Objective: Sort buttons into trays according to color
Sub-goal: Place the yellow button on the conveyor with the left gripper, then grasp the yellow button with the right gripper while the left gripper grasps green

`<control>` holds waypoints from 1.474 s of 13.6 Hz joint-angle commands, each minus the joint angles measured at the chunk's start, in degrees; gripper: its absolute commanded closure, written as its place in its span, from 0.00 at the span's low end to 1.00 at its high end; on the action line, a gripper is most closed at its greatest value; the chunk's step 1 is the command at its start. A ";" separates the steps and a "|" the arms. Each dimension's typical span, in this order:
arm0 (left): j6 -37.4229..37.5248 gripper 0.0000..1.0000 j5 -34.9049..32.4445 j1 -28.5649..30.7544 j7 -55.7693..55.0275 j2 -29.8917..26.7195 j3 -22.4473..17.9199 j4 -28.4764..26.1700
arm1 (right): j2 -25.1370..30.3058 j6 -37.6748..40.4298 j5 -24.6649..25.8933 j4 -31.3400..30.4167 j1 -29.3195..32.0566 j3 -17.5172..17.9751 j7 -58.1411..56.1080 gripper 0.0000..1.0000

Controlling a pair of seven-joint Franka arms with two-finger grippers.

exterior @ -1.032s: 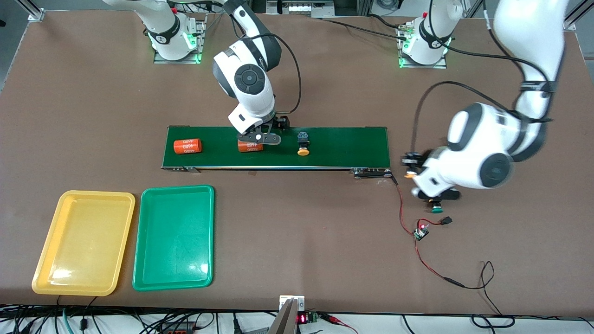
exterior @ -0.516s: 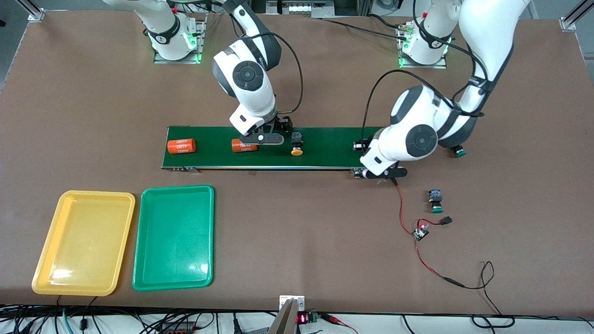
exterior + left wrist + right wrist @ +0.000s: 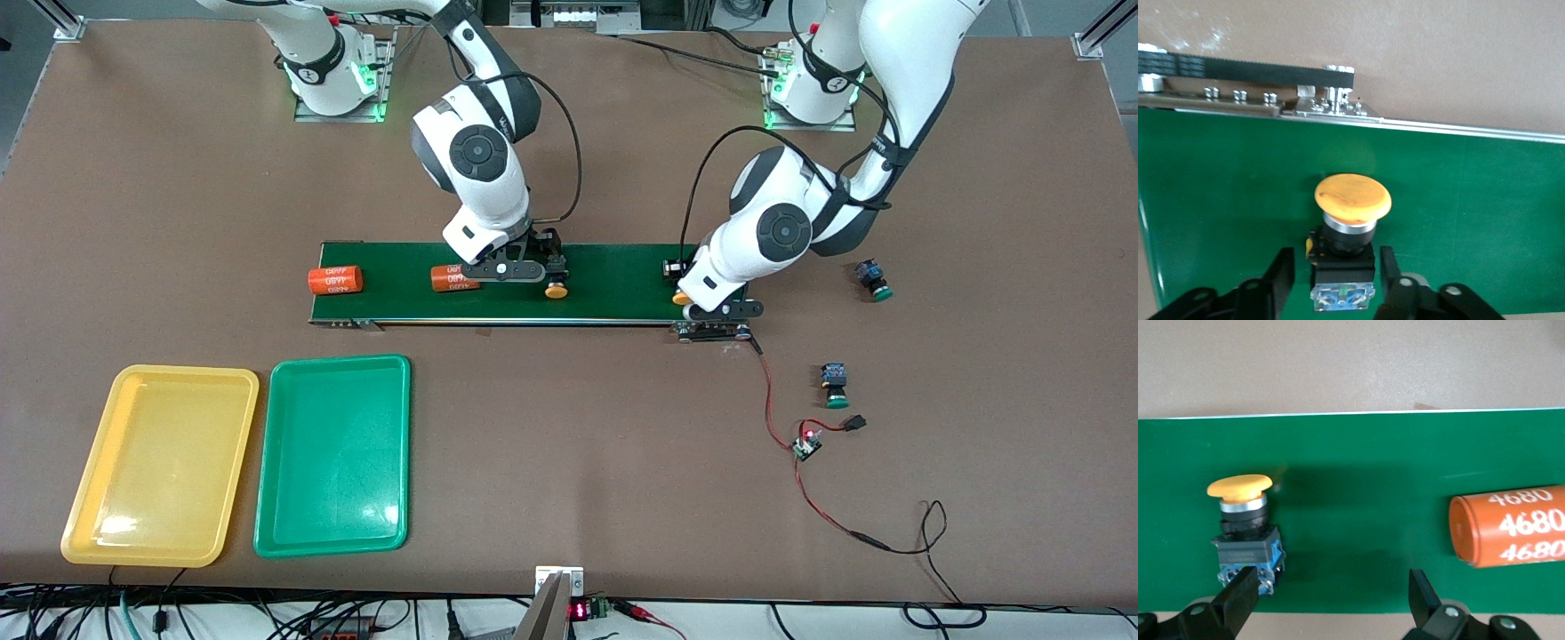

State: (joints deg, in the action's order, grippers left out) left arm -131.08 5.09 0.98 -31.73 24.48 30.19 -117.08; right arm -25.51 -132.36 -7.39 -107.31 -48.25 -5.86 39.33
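Observation:
A yellow-capped button (image 3: 1351, 200) lies on the dark-green belt (image 3: 613, 276) at the belt's end toward the left arm. My left gripper (image 3: 1336, 252) is low around its black-and-blue body, open, with a slim gap on each side. In the front view this gripper (image 3: 716, 309) hides most of that button (image 3: 683, 298). A second yellow button (image 3: 556, 286) rides mid-belt, beside one finger (image 3: 1238, 600) of my open right gripper (image 3: 1331, 577), which hovers over the belt (image 3: 507, 268). Two green buttons (image 3: 871, 283) (image 3: 834, 387) rest on the table toward the left arm's end. The yellow tray (image 3: 160, 462) and green tray (image 3: 333, 453) sit nearer the camera.
Two orange "4680" cylinders (image 3: 335, 280) (image 3: 453, 277) lie on the belt toward the right arm's end; one (image 3: 1511, 533) shows in the right wrist view. A small circuit board (image 3: 807, 444) with red and black wires trails from the belt's end across the table.
My left arm swung from the table to the belt's end with the yellow button, and its jaws have opened off it. The cylinders and mid-belt button drifted toward the right arm's end.

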 commanded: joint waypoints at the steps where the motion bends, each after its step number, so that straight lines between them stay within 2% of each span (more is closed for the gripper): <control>1: 1.60 0.00 0.18 1.30 -0.96 -3.55 0.58 -0.44 | -0.33 -0.89 0.27 0.26 -0.09 0.15 -0.04 0.00; 2: 5.71 0.00 0.18 1.82 -0.70 -4.69 0.14 1.57 | -0.33 -0.89 0.27 0.26 -0.09 0.15 -0.04 0.00; 4: 18.43 0.00 0.18 2.79 0.09 -4.97 -1.43 9.90 | -0.33 -0.89 0.27 0.26 -0.09 0.15 -0.04 0.00; 6: 25.41 0.00 0.18 2.80 2.79 -4.62 -5.64 14.76 | -0.33 -0.97 0.18 0.26 -0.09 0.15 -0.04 0.00; 9: 25.17 0.00 -1.74 2.45 18.57 -1.82 -13.90 17.31 | -1.47 -2.20 0.18 0.17 -0.96 0.15 0.04 0.00; 11: 22.99 0.00 -10.76 1.92 25.03 1.78 -18.56 20.12 | -2.44 -2.82 0.01 0.17 -1.67 0.15 0.04 0.00; 12: 18.71 0.00 -14.81 2.00 26.71 3.37 -19.02 20.22 | -2.61 -3.17 0.01 0.17 -1.67 0.15 0.04 0.00; 14: 10.45 0.00 -16.26 2.53 27.08 6.71 -19.81 19.79 | -2.88 -3.35 0.01 0.17 -1.59 0.06 -0.04 0.00; 15: 6.84 0.00 -16.17 2.53 26.99 8.55 -19.81 19.61 | -2.88 -3.61 0.10 0.00 -1.59 0.06 -0.13 0.11; 16: 4.45 0.00 -16.60 2.71 27.07 9.96 -19.99 19.61 | -2.88 -4.83 0.18 -0.79 -1.50 0.06 -0.22 0.47; 18: -1.69 0.00 -16.70 2.71 27.16 12.42 -21.31 18.30 | -2.88 -7.12 0.18 -2.20 -1.50 -0.11 -0.74 0.85; 19: -4.77 0.00 -16.70 2.80 27.60 12.61 -21.48 16.90 | -2.88 -7.04 0.18 -2.20 -1.50 -0.20 -0.75 0.95; 20: -6.80 0.00 -16.70 2.88 29.60 12.78 -22.01 16.10 | -2.79 -6.95 0.27 -2.20 -1.50 -0.38 -0.66 1.00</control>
State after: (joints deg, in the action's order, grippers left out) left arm -134.33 -10.53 4.14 -4.81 37.15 9.35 -99.72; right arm -28.72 -138.18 -7.38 -108.71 -49.69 -6.00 39.33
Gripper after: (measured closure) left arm 0.000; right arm 0.573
